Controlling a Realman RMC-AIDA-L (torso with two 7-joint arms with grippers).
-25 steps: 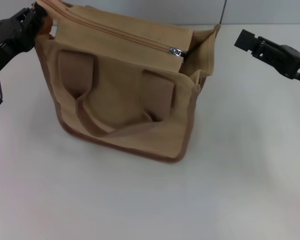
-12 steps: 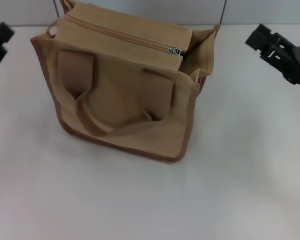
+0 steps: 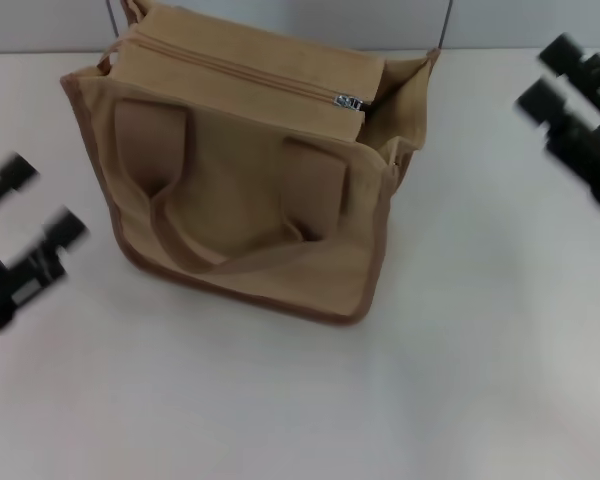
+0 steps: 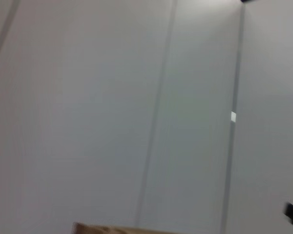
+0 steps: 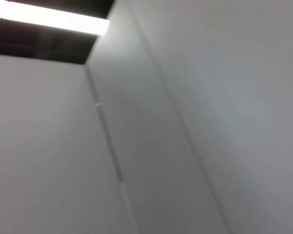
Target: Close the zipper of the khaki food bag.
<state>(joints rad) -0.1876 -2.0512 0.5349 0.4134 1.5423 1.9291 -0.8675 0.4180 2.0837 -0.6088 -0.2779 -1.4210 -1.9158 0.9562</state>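
The khaki food bag [image 3: 240,190] stands on the white table in the middle of the head view, its wide handle lying down its front face. The zipper [image 3: 230,72] runs along the bag's top, and its silver pull tab [image 3: 350,102] sits near the right end, beside a small dark gap. My left gripper [image 3: 42,198] is open and empty, low to the left of the bag and apart from it. My right gripper [image 3: 547,73] is open and empty, far to the right of the bag. A sliver of the bag's edge [image 4: 112,229] shows in the left wrist view.
The white table [image 3: 300,400] stretches in front of and beside the bag. A grey panelled wall [image 3: 280,15] stands just behind the bag. The right wrist view shows only wall panels and a ceiling light [image 5: 53,19].
My left gripper has left the bag's top left corner and swung down to the front left. My right gripper has drawn farther right. The bag's left corner has settled.
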